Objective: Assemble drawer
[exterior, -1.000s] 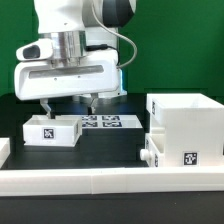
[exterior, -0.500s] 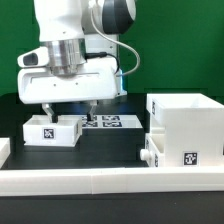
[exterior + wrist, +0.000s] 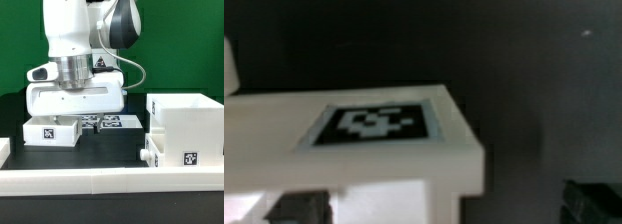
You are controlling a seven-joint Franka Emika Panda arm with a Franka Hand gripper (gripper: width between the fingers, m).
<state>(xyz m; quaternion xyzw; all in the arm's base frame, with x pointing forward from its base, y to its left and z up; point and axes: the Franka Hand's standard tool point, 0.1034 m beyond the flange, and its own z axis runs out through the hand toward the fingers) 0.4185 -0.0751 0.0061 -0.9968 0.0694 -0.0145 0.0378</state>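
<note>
A small white open-top tray [image 3: 50, 131] with a square tag stands on the black table at the exterior view's left. My gripper [image 3: 80, 118] hangs low over the tray's right end, open, its fingers apart. In the wrist view the tray's tagged wall [image 3: 381, 122] fills the middle, blurred, with one dark fingertip [image 3: 295, 206] on one side of it and the other at the frame's edge; the gripper [image 3: 446, 205] holds nothing. The large white housing [image 3: 185, 122] stands at the exterior view's right, with a small knobbed part [image 3: 149, 152] at its lower left.
The marker board [image 3: 108, 122] lies flat on the table behind the tray, partly hidden by my gripper. A long low white rail [image 3: 100, 180] runs along the front. A green wall stands behind.
My gripper has moved toward the exterior view's right and come down lower, staying over the tray's right end. The tray and housing have not moved.
</note>
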